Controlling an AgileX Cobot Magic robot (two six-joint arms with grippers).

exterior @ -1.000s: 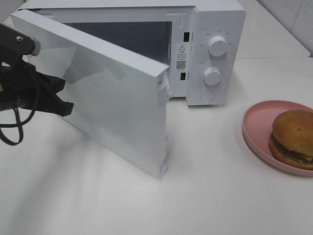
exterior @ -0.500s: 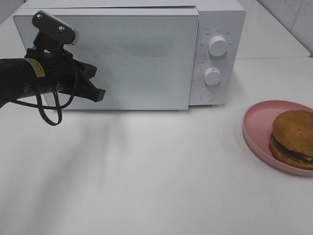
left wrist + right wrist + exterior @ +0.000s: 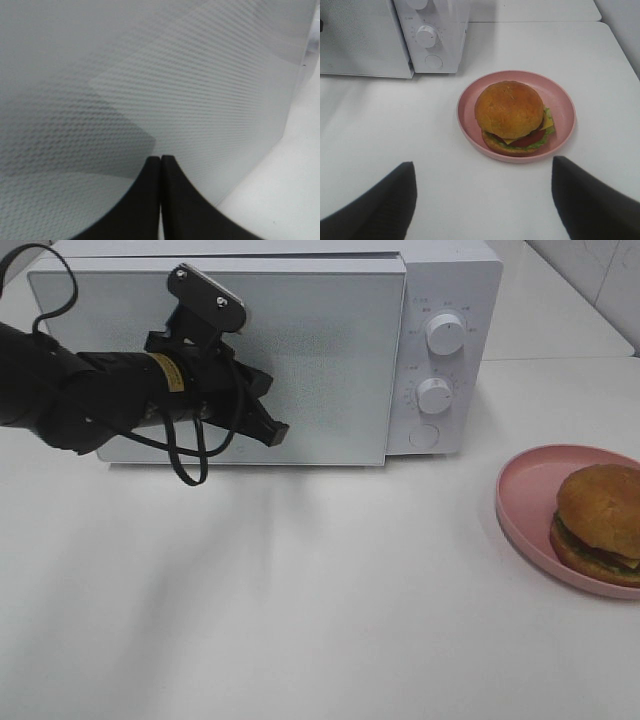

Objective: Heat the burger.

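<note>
Left end effector (image 3: 272, 430) slid further right along the nearly shut microwave door (image 3: 320, 350), fingers pressed together. Right end effector (image 3: 482, 200) gapes wide, burger (image 3: 512, 117) on pink plate (image 3: 565, 107) just ahead.

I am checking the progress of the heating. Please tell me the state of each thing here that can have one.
microwave door: nearly closed
burger: on the pink plate, outside the microwave
left gripper: shut, empty, at the door
right gripper: open, empty, above the table
</note>
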